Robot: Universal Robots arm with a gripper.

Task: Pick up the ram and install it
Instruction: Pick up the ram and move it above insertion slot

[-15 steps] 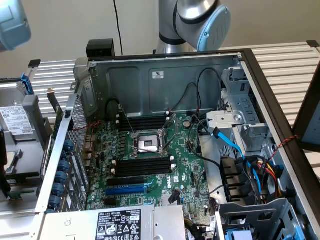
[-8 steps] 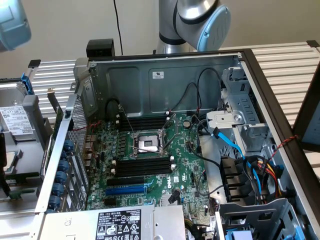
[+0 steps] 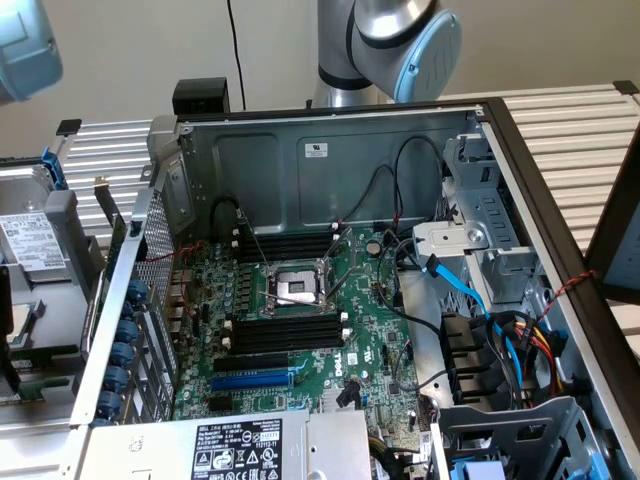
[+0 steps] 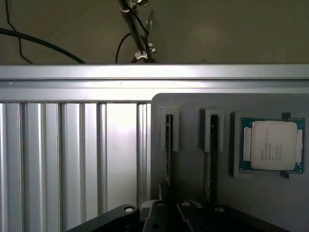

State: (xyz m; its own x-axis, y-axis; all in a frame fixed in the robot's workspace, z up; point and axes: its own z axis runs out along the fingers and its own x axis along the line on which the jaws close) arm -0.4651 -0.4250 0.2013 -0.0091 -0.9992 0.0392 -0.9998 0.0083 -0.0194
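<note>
In the wrist view, two thin ram sticks stand on edge in the grooves of a grey holder plate point(image 4: 193, 125): one stick point(image 4: 169, 150) closer to the ribbed metal table, the other point(image 4: 211, 159) closer to the CPU. My gripper point(image 4: 170, 212) hangs just over the near end of the first stick, with its black body at the frame's edge. In the exterior view the open computer case point(image 3: 330, 160) shows the green motherboard point(image 3: 360, 340) with black memory slots point(image 3: 285, 335) on either side of the CPU socket point(image 3: 297, 285); no stick stands in them.
A loose CPU point(image 4: 273, 145) lies in a recess of the holder plate. Cables point(image 3: 400, 215), blue SATA leads point(image 3: 465, 285) and drive cages point(image 3: 500, 240) crowd the case on the exterior view's right. The power supply point(image 3: 240, 445) sits at the front. A blue expansion slot point(image 3: 250, 380) lies below the memory slots.
</note>
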